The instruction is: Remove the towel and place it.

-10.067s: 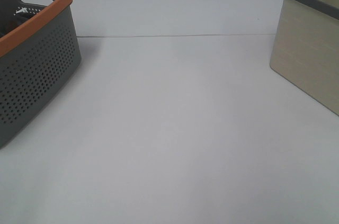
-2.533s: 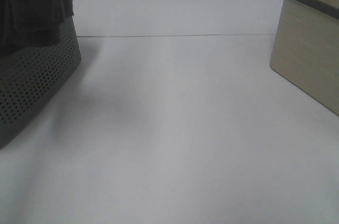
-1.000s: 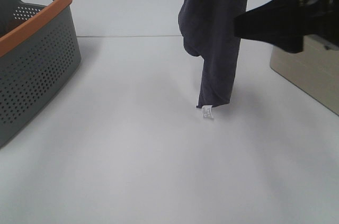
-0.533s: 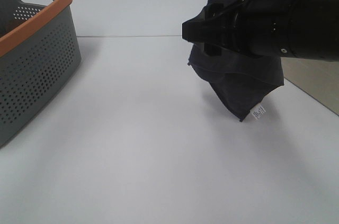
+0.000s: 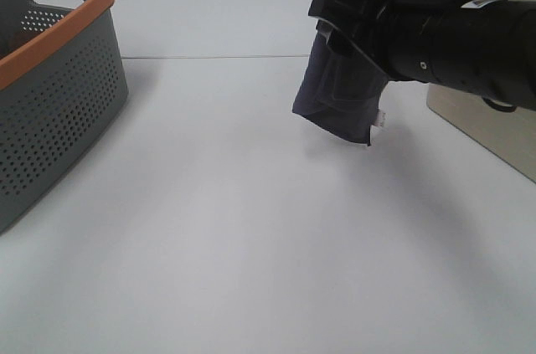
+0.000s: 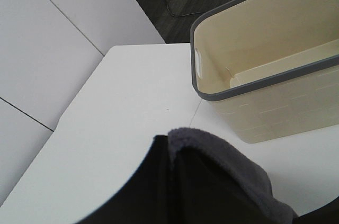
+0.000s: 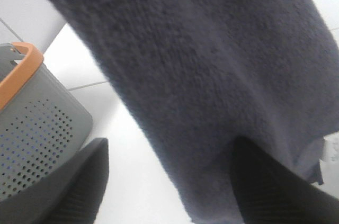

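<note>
Towel has swung up and in, now dangling just beside the beige bin. Left gripper is clamped on its top edge. Right gripper gapes wide around the hanging cloth.

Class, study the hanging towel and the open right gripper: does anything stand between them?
Nothing visible does. The towel hangs from the shut left gripper. The right gripper is right at the cloth. In the right wrist view the fabric fills the space directly in front of its open jaws.
</note>
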Robot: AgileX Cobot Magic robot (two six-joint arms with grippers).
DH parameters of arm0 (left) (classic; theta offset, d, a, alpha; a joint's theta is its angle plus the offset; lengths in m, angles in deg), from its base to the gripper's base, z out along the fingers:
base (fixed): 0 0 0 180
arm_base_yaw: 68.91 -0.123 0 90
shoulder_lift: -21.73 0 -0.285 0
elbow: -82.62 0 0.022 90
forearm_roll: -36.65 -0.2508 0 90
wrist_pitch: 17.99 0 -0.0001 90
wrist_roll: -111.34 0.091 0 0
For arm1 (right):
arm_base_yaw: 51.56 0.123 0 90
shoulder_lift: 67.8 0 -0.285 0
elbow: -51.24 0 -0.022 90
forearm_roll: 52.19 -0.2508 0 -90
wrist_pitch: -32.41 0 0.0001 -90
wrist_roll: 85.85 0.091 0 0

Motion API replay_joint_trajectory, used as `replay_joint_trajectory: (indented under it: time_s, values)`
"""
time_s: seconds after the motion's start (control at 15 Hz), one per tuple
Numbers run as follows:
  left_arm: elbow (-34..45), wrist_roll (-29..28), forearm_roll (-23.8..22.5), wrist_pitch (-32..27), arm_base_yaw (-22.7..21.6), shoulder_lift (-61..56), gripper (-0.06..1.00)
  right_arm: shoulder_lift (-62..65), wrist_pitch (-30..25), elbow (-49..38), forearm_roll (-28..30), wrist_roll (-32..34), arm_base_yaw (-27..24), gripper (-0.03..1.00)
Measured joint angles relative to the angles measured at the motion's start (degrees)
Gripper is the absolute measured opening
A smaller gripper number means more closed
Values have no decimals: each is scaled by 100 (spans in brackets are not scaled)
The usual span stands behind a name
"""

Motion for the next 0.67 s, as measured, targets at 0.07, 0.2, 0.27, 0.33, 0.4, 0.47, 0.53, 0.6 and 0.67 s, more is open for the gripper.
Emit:
replay_joint_trajectory:
  time_s: [0.07,0.2,0.27,0.33,0.4,0.47,0.53,0.6,0.67]
  values:
    - [0,0,0,0,0,0,0,-80,17,0,0,17,0,59]
    - [0,0,0,0,0,0,0,-109,29,0,0,23,0,59]
    - [0,0,0,0,0,0,0,-132,6,0,-6,-11,0,59]
    - [0,0,0,0,0,0,0,-138,-23,0,-52,-80,0,59]
    - [0,0,0,0,0,0,0,-138,-40,0,-189,-212,0,59]
    - [0,0,0,0,0,0,0,-138,-40,0,-344,-418,0,59]
    - [0,0,0,0,0,0,0,-138,-52,0,-544,-705,0,59]
    - [0,0,0,0,0,0,0,-138,-63,0,-762,-1031,0,59]
    - [0,0,0,0,0,0,0,-138,-92,0,-985,-1346,0,59]
